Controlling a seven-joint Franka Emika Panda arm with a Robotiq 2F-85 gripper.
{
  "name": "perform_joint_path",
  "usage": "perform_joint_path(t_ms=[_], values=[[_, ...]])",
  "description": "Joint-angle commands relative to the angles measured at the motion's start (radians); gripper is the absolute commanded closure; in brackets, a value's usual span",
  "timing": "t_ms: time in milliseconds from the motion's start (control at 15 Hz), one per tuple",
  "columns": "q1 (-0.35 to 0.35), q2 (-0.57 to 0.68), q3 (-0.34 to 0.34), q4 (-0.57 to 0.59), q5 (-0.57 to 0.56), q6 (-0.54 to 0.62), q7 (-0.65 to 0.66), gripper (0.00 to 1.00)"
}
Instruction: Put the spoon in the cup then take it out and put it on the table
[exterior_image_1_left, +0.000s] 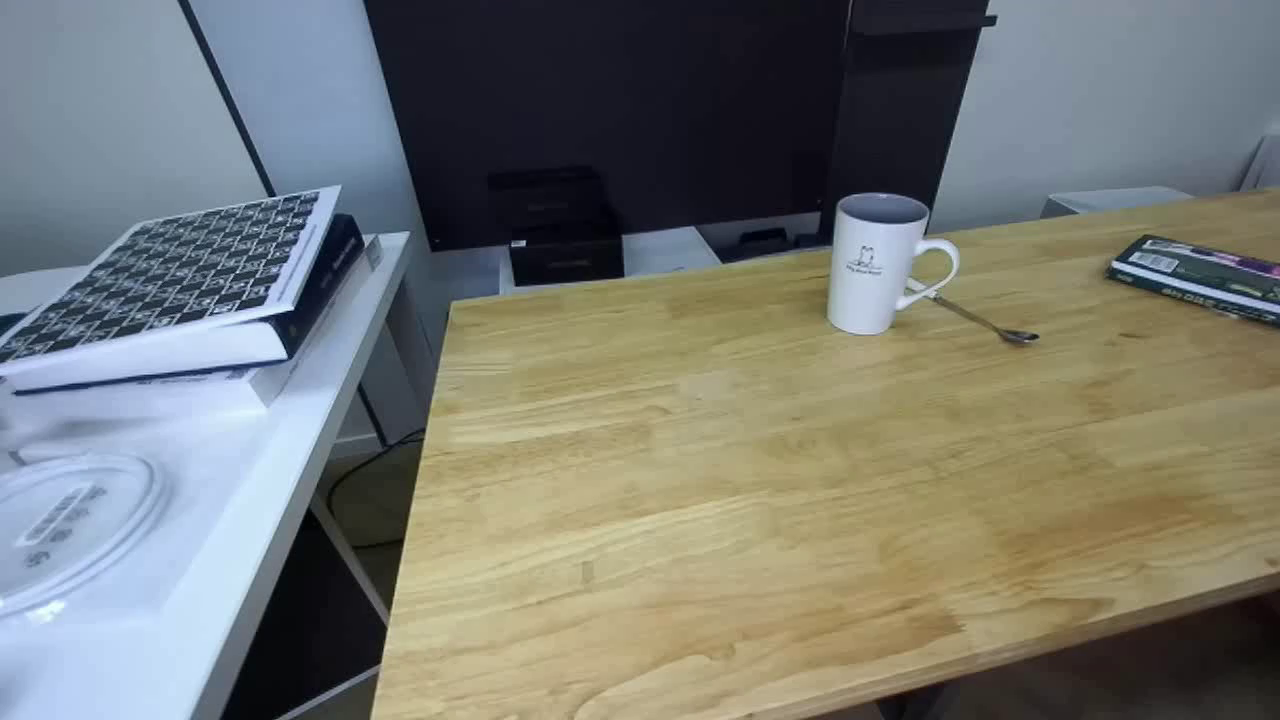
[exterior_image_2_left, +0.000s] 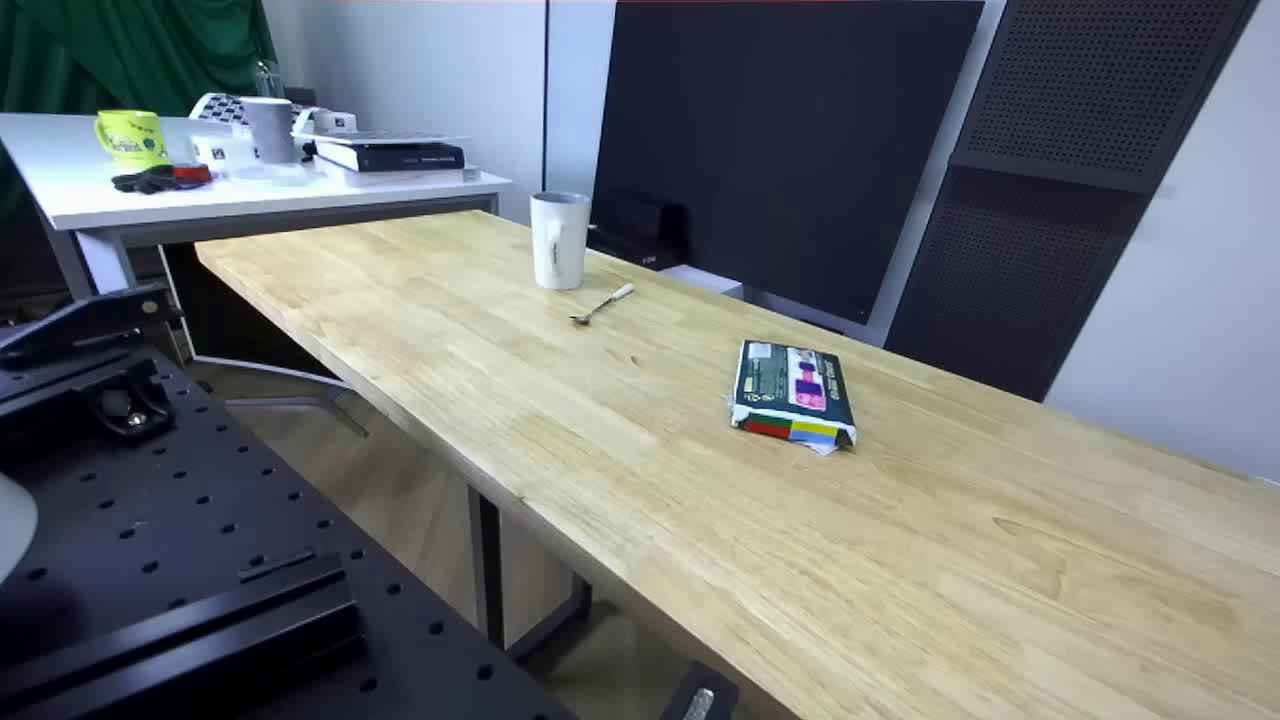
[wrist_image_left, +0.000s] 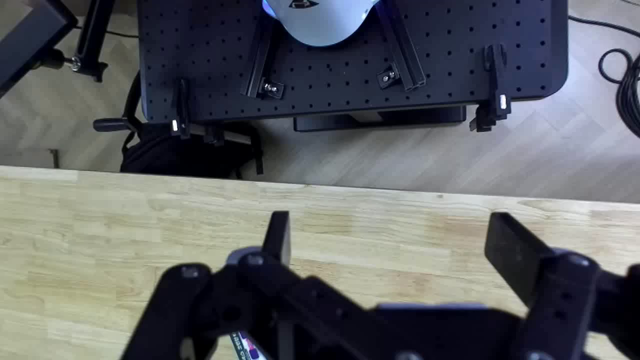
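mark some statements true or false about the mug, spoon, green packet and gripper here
1. The cup stands upright on the wooden table. True.
2. The spoon lies nearer the cup than the dark green packet does. True.
3. The spoon is in the cup. False: it lies on the wooden table.
4. The inside of the cup is white. False: it is grey.
5. In the wrist view, the gripper is open. True.
6. The dark green packet touches the cup. False: they are apart.

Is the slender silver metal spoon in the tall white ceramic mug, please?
Out: both exterior views show the spoon on the pale wooden table.
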Motion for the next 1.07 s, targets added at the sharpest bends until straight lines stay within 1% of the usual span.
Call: perform_joint_path(t_ms=[0,600,800,1000], values=[[0.027,0.005,-0.021,0.002,-0.008,0.000,0.011,0.00],[0.027,0.005,-0.021,0.002,-0.008,0.000,0.011,0.00],[0.031,0.020,-0.033,0.001,-0.019,0.035,-0.023,0.00],[0.026,0.068,-0.071,0.007,-0.024,0.109,-0.094,0.00]])
